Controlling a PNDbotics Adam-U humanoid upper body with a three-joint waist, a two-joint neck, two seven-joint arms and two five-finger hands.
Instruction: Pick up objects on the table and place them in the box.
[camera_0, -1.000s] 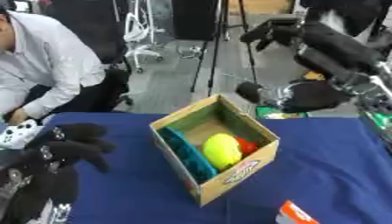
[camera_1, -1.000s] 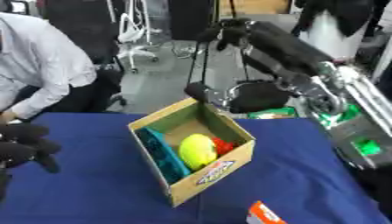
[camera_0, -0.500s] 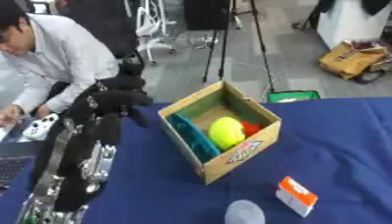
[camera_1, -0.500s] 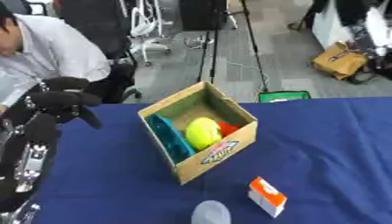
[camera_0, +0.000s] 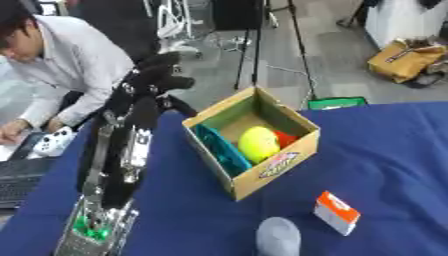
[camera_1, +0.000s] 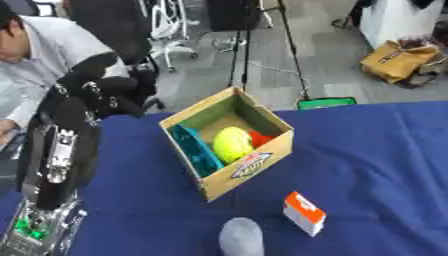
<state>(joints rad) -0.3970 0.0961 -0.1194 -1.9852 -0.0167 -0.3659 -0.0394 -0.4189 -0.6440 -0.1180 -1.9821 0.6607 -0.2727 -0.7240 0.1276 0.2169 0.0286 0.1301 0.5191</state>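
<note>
Table (camera_0: 394, 150): blue cloth, filling the lower part of both views.
Box (camera_0: 254, 141): open cardboard carton near the table's far edge, turned corner-on, a printed label on its near side.
Inside the box: a yellow-green ball (camera_0: 258, 144) in the middle, a teal item (camera_0: 221, 151) along the left wall, a red item (camera_0: 285, 138) just right of the ball.
Orange-and-white carton (camera_0: 337, 212): on the cloth towards the near edge, right of the box and apart from it.
Grey rounded object (camera_0: 278, 236): at the near edge, in front of the box — only partly in view.
Left hand (camera_0: 156, 75): raised above the table's near-left part at the end of the black-and-silver arm, fingers curled in, nothing between them — apart from the box.
Right hand: out of both views.
Far left corner: a person in a white shirt (camera_0: 74, 72) bent over a white controller (camera_0: 54, 141), touching none of the table's objects.
</note>
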